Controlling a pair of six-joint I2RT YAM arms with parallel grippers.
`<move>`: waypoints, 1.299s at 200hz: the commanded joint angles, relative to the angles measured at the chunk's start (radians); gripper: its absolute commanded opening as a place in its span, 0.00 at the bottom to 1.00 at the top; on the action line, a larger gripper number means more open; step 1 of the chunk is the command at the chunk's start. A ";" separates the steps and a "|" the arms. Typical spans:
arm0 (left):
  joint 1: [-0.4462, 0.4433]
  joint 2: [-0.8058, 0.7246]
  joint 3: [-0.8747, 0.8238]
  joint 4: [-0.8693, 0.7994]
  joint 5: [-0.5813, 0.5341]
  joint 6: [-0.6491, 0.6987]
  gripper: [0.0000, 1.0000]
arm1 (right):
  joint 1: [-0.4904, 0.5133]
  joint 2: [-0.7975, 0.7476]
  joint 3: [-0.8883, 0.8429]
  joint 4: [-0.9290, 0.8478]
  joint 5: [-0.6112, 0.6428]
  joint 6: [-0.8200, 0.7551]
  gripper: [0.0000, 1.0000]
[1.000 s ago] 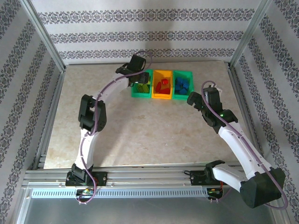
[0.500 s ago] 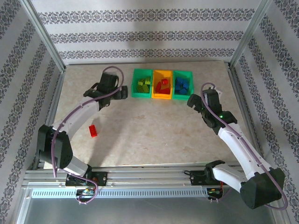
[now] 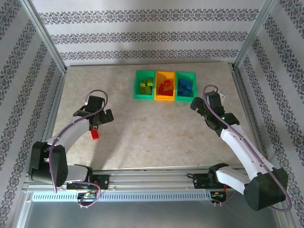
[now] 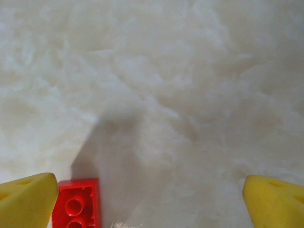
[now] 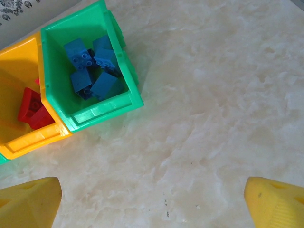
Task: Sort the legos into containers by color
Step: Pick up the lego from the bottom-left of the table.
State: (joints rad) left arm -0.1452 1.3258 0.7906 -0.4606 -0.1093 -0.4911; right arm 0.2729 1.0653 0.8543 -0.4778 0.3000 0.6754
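We see three bins in a row at the far side of the tabletop, touching side by side. The left bin is green and holds lime bricks. The middle bin is orange-yellow and holds red bricks. The right bin is green and holds blue bricks.

One red brick lies loose, hollow underside up, on the left part of the tabletop, well apart from the bins. The left pincer hangs just above and beside it with its jaws wide apart and nothing between them. In the left wrist view the left pincer shows its yellow fingers in the bottom corners. The red brick sits right next to the finger at the left edge of that view. The two do not touch.

The right pincer hovers near the front right corner of the right bin. Its jaws also stand wide apart and hold nothing. In the right wrist view the right pincer looks down on bare tabletop, with the right bin and its blue bricks at upper left. Beside that bin we see part of the middle bin with a few red bricks.
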 commanded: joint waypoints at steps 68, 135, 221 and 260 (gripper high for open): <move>0.064 -0.061 -0.118 -0.103 -0.052 -0.126 0.85 | 0.013 0.002 -0.015 -0.002 0.032 0.004 0.98; 0.119 -0.021 -0.165 -0.054 0.013 -0.136 0.70 | 0.012 0.022 -0.005 0.005 0.027 0.003 0.98; 0.139 0.073 -0.185 0.015 0.048 -0.145 0.50 | 0.012 0.017 -0.003 0.004 0.034 -0.002 0.98; 0.139 0.076 -0.190 0.034 0.061 -0.139 0.42 | 0.013 0.025 -0.001 0.004 0.035 0.002 0.98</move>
State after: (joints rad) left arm -0.0174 1.3746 0.6258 -0.4850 -0.0868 -0.6289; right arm 0.2729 1.0866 0.8539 -0.4770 0.3035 0.6754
